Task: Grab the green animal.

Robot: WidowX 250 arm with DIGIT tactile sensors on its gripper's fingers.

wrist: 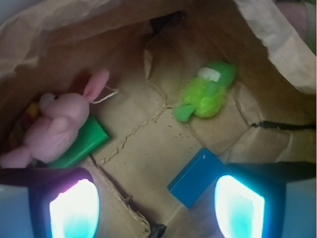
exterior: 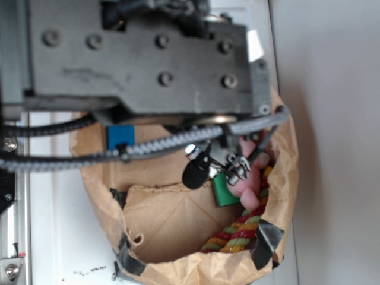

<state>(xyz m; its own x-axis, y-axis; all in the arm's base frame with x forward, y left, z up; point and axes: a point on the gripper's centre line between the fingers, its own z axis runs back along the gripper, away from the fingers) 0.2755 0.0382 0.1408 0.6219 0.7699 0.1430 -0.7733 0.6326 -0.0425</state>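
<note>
The hand [wrist: 153, 210] hangs spread wide over the floor of a paper bag [wrist: 143, 148], its two fingers [wrist: 74, 208] at the bottom of the wrist view with nothing between them. Just beyond the right finger lies a blue block [wrist: 195, 176]. Farther in, the green animal [wrist: 205, 91] sits near the bag's far wall, with bare paper around it. To the left, a pink bunny [wrist: 57, 124] lies partly on a green block [wrist: 84, 144], beside a coloured rope [exterior: 234, 234]. No writing is readable.
</note>
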